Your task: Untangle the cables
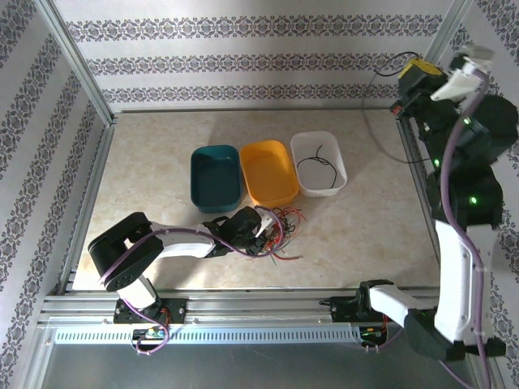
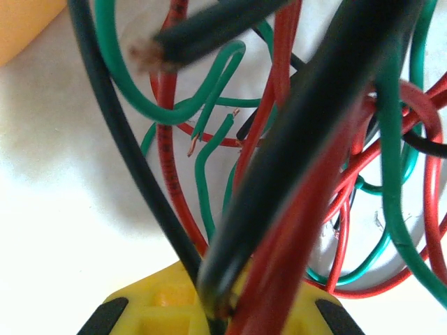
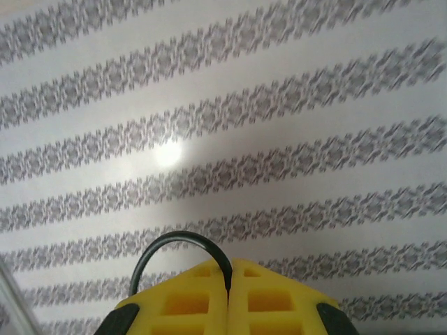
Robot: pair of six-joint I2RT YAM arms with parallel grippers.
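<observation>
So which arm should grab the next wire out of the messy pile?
Left. The left gripper sits right in the tangle of cables, shut on black and red strands. The right gripper is raised far off near the back right corner, pinching a black wire.

Cables (image 2: 167, 174): smooth glossy plastic sheath, bare copper at the cut tips. Left gripper (image 2: 216, 314), right gripper (image 3: 228, 293): matt yellow moulded plastic. Teal bin (image 1: 215, 180), orange bin (image 1: 268, 174), white bin (image 1: 340, 166): smooth plastic, slight sheen. Table (image 1: 162, 162): matt stone-look top. Frame rail (image 1: 243, 306): brushed metal. Wall (image 3: 279, 105): matt patterned paper.
</observation>
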